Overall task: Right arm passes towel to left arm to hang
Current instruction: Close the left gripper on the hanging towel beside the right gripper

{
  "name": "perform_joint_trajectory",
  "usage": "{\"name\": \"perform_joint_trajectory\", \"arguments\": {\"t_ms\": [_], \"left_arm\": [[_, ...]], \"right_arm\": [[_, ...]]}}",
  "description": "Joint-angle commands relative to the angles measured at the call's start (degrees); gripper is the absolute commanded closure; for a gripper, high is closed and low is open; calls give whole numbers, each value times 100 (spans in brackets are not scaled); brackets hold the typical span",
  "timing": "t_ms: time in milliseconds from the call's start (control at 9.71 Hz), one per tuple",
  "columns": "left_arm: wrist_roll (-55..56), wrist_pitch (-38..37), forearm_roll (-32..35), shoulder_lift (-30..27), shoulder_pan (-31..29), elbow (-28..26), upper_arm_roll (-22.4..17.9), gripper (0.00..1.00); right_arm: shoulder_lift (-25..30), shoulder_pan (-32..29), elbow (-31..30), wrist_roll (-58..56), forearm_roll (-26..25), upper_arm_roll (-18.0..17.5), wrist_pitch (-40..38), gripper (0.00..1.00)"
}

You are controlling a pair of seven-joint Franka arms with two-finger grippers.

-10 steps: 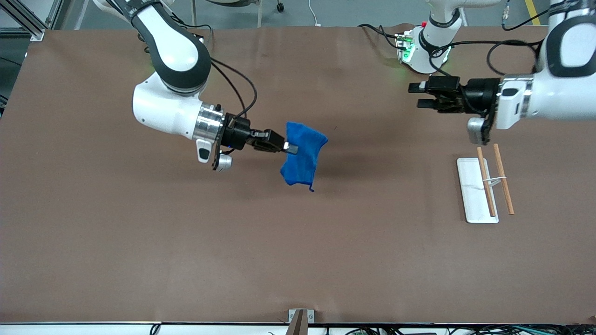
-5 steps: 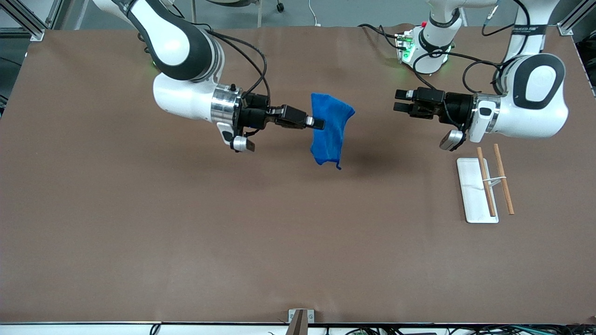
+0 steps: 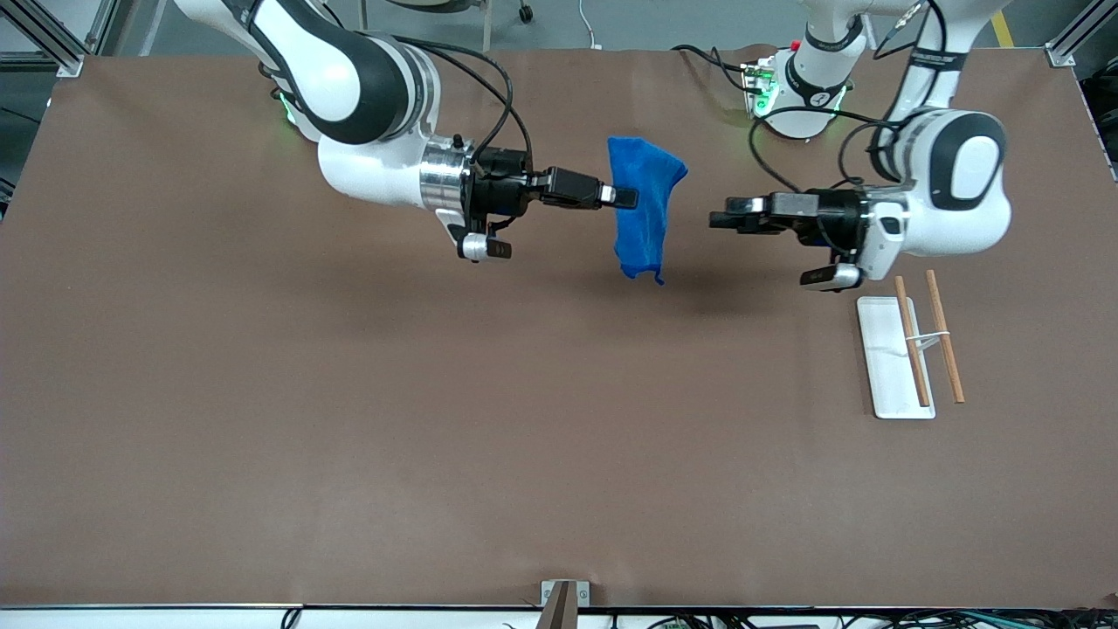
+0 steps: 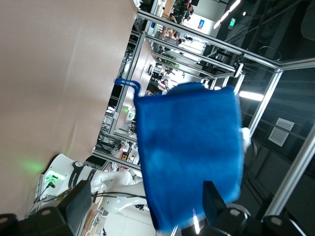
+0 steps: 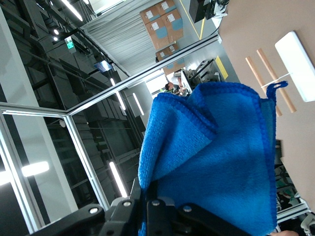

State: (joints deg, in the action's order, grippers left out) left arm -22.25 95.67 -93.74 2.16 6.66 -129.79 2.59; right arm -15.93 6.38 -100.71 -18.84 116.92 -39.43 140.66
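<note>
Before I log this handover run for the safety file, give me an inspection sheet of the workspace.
Surface: brown table, flat.
Job's things: blue towel hangs in the air from one edge, loop at its lowest corner.
Clutter: white rack with two wooden rods, at the left arm's end.
Grippers: right pincer shut on the towel over mid-table; left pincer open, facing the towel, apart from it.
Cables: black cables loop along both arms and by the left arm's base.
Surroundings: metal framing, hall lights.

A robotics lab: aluminium frame posts (image 4: 268, 98), ceiling strip lights (image 5: 117, 179), stacked cardboard boxes (image 5: 162, 22), brown-covered table (image 3: 349, 419).
</note>
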Motion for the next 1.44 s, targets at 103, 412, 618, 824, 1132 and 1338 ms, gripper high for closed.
{"name": "perform_joint_trajectory", "arguments": {"t_ms": [103,412,618,824,1132,1338], "left_arm": [[-183,637,-468,48,11,-213,390,1],[-87,866,-1242,39,11,-196,645,1],[53,866,-1243,-14,11,-187,663,1],[98,857,-1243,-40,-15,-91,663,20],[116,857,-1173,-49,2,-64,663,79],[107,866,-1112,-49,-7,-47,655,100]], "right_arm": [[64,-49,121,-172,358,-91,-30,100],[55,-49,122,-181,349,-91,-21,100],[64,-49,113,-190,349,-91,14,100],[55,-40,113,-190,341,-91,14,100],[64,-40,113,-199,341,-91,14,100],[55,-49,113,-190,341,-91,14,100]]}}
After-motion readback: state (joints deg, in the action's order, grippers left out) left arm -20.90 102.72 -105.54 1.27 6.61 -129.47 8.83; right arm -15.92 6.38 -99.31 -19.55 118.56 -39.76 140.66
